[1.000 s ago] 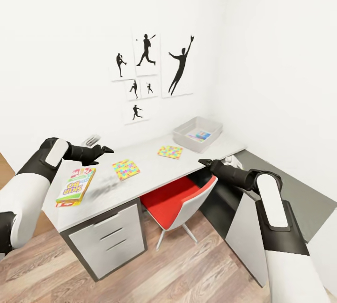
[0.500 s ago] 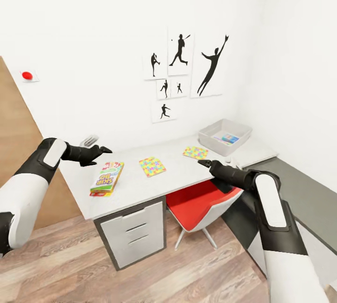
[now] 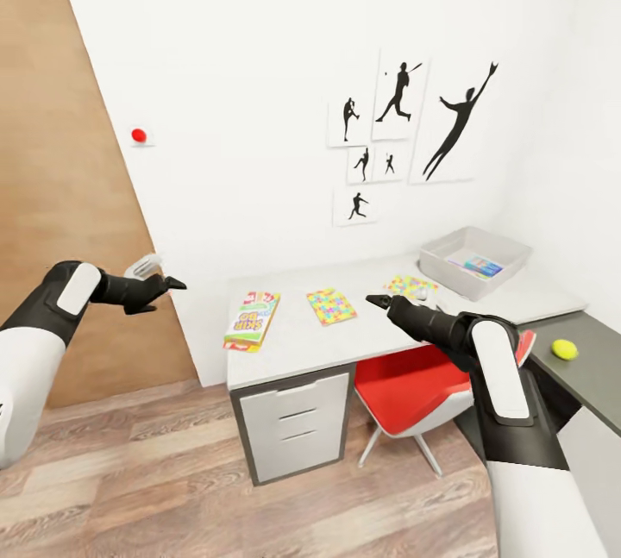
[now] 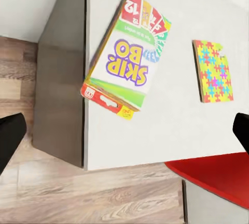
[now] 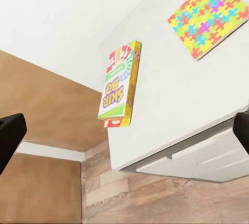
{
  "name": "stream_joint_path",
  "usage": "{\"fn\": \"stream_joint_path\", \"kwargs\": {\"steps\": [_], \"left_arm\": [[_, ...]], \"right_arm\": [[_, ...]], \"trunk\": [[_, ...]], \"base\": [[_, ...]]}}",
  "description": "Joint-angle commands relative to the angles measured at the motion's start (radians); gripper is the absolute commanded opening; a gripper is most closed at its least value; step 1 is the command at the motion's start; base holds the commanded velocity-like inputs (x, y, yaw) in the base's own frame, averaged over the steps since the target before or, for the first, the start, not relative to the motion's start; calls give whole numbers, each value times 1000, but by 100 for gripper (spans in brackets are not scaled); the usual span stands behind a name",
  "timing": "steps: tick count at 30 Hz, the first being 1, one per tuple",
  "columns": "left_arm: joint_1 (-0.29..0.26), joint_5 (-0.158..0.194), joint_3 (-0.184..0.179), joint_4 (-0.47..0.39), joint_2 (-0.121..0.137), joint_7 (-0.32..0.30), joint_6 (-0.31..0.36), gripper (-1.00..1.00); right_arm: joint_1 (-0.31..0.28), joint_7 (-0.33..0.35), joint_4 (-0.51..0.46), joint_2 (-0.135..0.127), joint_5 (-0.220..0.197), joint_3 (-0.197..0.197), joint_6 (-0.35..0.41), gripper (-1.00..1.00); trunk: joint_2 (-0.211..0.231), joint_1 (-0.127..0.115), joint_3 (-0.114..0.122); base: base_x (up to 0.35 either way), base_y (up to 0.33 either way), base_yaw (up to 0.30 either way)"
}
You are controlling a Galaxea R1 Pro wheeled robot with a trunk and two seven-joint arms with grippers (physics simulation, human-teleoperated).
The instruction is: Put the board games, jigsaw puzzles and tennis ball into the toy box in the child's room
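The green-edged Skip-Bo board game point(image 3: 252, 320) lies at the left end of the pale table point(image 3: 379, 335). To its right lie one jigsaw puzzle point(image 3: 331, 306) and a second jigsaw puzzle point(image 3: 407, 285). At the far right corner stands the toy box point(image 3: 448, 254) with a small blue box point(image 3: 481, 266) inside. On the lower dark section rests the tennis ball point(image 3: 564, 349). My left gripper point(image 3: 172, 284) hangs open left of the table. Over the table's front edge, my right gripper point(image 3: 376, 300) is open and empty. The Skip-Bo box point(image 4: 127, 67) point(image 5: 120, 87) shows in both wrist views.
A red chair point(image 3: 405, 385) is tucked under the table beside a white drawer unit point(image 3: 297, 424). A wooden door panel point(image 3: 60, 153) fills the left. A red button point(image 3: 138, 135) and black baseball silhouettes point(image 3: 401, 131) are on the white wall. Wood-plank floor point(image 3: 172, 472) lies in front.
The whole view has swung left, so the table sits further right in the picture, more of the door shows and the tennis ball has come into view. The right arm keeps its pose and the left has moved a little to the left, grippers open.
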Motion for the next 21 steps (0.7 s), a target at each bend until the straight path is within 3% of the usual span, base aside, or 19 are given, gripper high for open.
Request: {"fn": "stream_joint_path", "kwargs": {"steps": [1, 10, 11, 12, 13, 17, 21], "left_arm": [[6, -9, 2, 0, 9, -8, 4, 100], [71, -31, 1, -2, 76, -7, -17, 100], [74, -47, 1, -2, 79, -6, -22, 100], [79, -127, 1, -3, 84, -6, -44, 100], [80, -158, 1, -3, 84, -6, -57, 100], [87, -249, -1, 0, 85, -8, -103, 100], [102, -310, -3, 1, 84, -8, -140, 100]], "right_arm": [[-1, -10, -1, 0, -11, -2, 4, 100], [-1, -22, 10, -5, -9, -2, 5, 100], [-1, -26, 11, -5, -9, -2, 5, 100], [-1, -32, 15, -5, -8, -1, 5, 100], [-1, -33, 20, -5, -8, -2, 5, 100], [-1, -35, 33, -5, -8, -2, 4, 100], [-1, -47, 36, -5, -7, -3, 4, 100]], "trunk": [[-2, 1, -2], [-2, 1, -2], [-2, 1, -2], [-2, 1, -2], [-2, 1, -2], [-2, 1, -2], [-2, 1, -2]], "base": [[0, 7, 291], [5, 2, 241], [78, 36, 62], [175, 122, 16], [172, 120, 10], [93, 65, 5], [23, 37, 4]]}}
